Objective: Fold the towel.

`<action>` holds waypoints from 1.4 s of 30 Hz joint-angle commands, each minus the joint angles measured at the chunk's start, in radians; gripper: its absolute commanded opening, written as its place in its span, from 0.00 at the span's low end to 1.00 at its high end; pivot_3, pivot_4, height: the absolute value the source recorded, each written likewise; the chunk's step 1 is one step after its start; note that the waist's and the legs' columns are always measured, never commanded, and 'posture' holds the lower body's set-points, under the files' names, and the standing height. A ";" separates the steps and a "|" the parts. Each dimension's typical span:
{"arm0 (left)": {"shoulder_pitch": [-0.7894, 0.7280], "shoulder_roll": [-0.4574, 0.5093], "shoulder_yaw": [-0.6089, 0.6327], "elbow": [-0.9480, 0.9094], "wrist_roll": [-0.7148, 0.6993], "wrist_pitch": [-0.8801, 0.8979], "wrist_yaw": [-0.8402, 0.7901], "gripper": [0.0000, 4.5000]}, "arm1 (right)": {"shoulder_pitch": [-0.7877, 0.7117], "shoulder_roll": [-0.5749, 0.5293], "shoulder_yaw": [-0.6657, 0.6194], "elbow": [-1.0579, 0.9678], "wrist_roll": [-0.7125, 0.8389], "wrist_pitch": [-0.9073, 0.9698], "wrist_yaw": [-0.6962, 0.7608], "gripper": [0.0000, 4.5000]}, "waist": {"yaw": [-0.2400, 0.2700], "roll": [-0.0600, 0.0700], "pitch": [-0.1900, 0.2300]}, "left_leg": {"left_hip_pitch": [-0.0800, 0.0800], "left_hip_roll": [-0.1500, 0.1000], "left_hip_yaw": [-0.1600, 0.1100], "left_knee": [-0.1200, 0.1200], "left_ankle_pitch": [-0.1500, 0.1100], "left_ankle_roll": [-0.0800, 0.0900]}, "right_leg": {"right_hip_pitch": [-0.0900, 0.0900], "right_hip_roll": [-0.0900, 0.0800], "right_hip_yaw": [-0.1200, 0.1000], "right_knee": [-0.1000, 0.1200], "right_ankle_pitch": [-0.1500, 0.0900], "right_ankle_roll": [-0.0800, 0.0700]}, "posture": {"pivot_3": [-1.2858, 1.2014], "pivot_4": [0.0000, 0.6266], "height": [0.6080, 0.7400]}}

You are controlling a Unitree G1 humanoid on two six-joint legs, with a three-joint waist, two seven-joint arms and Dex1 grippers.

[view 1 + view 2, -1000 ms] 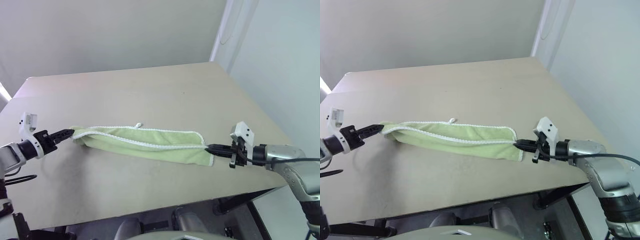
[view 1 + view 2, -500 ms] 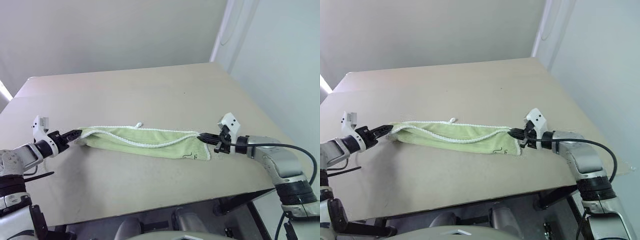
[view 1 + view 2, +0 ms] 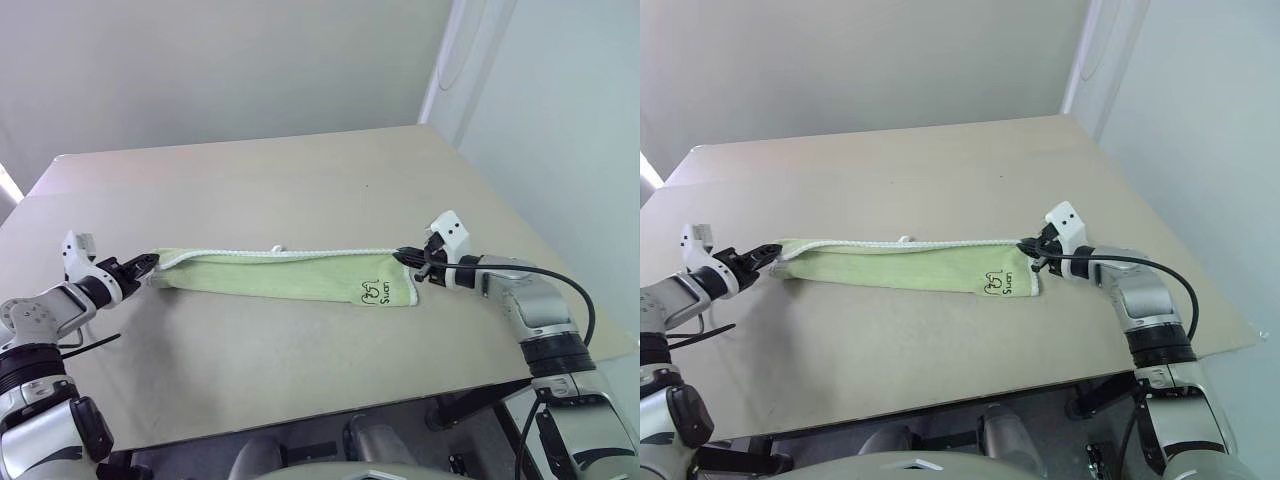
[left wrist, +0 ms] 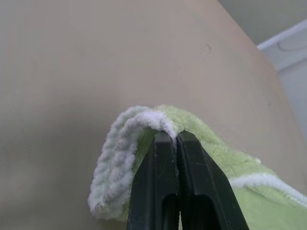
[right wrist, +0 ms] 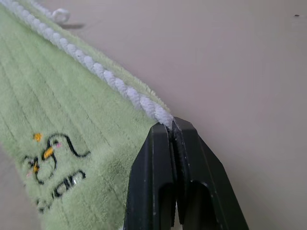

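The light green towel (image 3: 280, 275) lies folded lengthwise as a long strip across the table's near half, its white edging along the far side. A small white loop (image 3: 278, 249) sticks out at the far edge, and a dark embroidered mark (image 3: 374, 291) shows near the right end. My left gripper (image 3: 150, 264) is shut on the towel's left corner (image 4: 158, 122). My right gripper (image 3: 402, 254) is shut on the far right corner, pinching the white edging (image 5: 160, 115). The strip is stretched between both grippers.
The beige table (image 3: 300, 180) stretches well beyond the towel toward the grey wall. Its right edge (image 3: 560, 250) runs close past my right arm, and the near edge lies a short way in front of the towel.
Both grippers moved forward over the table and lowered. The towel, hanging slack with a sagging front layer before, now lies flat as a neat strip with the embroidered mark facing up.
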 commanded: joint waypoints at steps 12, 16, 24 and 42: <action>-0.046 -0.035 0.049 -0.017 -0.051 -0.049 0.008 0.70 | -0.029 0.041 -0.029 -0.039 0.010 -0.008 0.001 0.62 | -0.001 0.000 0.000 | 0.000 0.000 0.000 0.000 0.000 0.000 | 0.000 0.000 0.000 0.000 0.001 0.000 | 0.52 0.00 1.00; -0.020 -0.034 0.047 -0.054 -0.057 -0.042 0.009 1.00 | -0.040 0.061 -0.054 -0.031 0.008 -0.017 -0.047 0.95 | -0.001 0.000 0.000 | 0.000 0.000 0.000 0.000 0.000 0.000 | 0.000 0.000 0.000 0.000 0.001 0.000 | 0.52 0.00 1.00; 0.007 0.020 0.082 -0.103 -0.068 -0.049 -0.002 1.00 | -0.030 0.074 -0.108 -0.088 0.045 -0.005 -0.081 1.00 | -0.003 0.000 0.000 | 0.000 0.000 0.000 0.000 0.000 -0.001 | 0.000 0.000 0.000 0.000 0.001 0.000 | 0.52 0.00 1.00; 0.224 0.051 -0.387 -0.485 0.186 -0.404 -0.319 1.00 | 0.135 0.026 -0.182 -0.416 0.333 0.442 -0.093 1.00 | 0.000 0.002 0.000 | 0.002 0.000 0.000 0.001 0.001 -0.001 | 0.002 0.001 0.000 0.000 -0.001 -0.003 | 0.52 0.00 1.00</action>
